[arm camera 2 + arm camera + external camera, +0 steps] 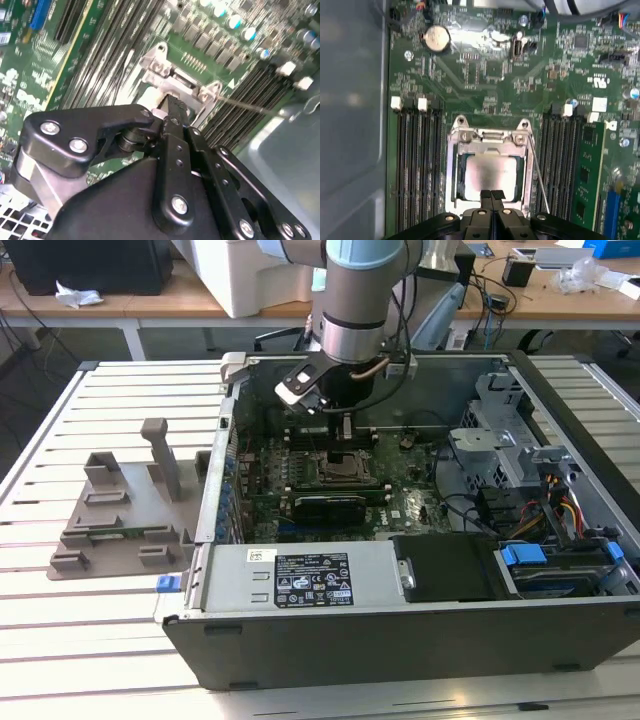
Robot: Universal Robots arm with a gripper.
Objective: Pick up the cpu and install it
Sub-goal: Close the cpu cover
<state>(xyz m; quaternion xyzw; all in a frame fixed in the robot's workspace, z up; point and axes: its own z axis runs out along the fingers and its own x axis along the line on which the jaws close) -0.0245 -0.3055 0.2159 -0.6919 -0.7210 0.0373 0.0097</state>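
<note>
The gripper [491, 194] hides one cpu [487, 172] edge in the first wrist view. Exterior view — arm [362, 300] cut off, socket's [343, 468] contents too small to tell.

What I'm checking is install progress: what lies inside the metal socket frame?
The cpu lies flat inside the socket frame, silvery top showing. The claw, tips shut, covers one edge, and whatever lies beneath the cpu is hidden.

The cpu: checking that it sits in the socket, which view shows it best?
The first wrist view: the cpu lies face-on inside the socket frame. In the second wrist view the pincer covers that spot; the exterior view gives a distant glimpse.
</note>
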